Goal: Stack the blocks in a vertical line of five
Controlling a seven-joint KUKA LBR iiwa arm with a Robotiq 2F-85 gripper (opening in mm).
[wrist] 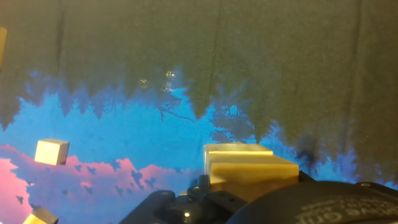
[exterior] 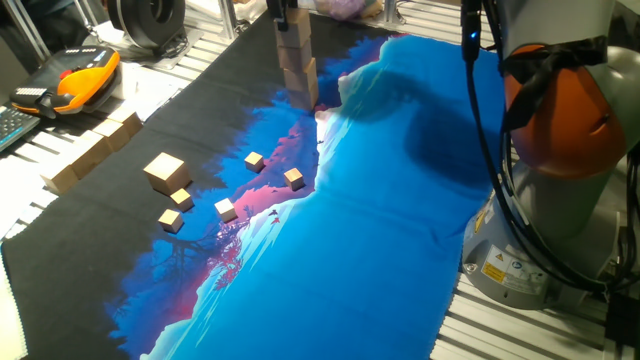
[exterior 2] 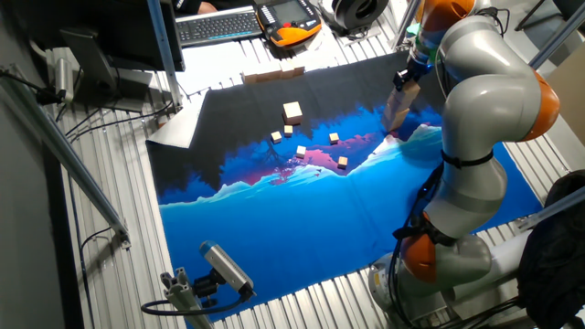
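Note:
A stack of several light-tan blocks (exterior: 298, 65) stands at the far side of the mat, where black meets blue. It also shows in the other fixed view (exterior 2: 398, 110), partly behind the arm. My gripper (exterior: 286, 12) is at the top of the stack, its dark fingers beside the top block. In the hand view the top blocks (wrist: 249, 165) lie just below the hand, and the fingers partly show. One more block (exterior: 165, 171) sits alone on the black part at the left, also seen in the other fixed view (exterior 2: 292, 111).
Several tiny tan cubes (exterior: 254, 160) (exterior: 293, 178) (exterior: 226, 209) lie scattered between the lone block and the stack. A row of wooden blocks lies along the mat's left edge. An orange pendant (exterior: 85, 78) and a keyboard (exterior 2: 219, 26) sit beyond the mat.

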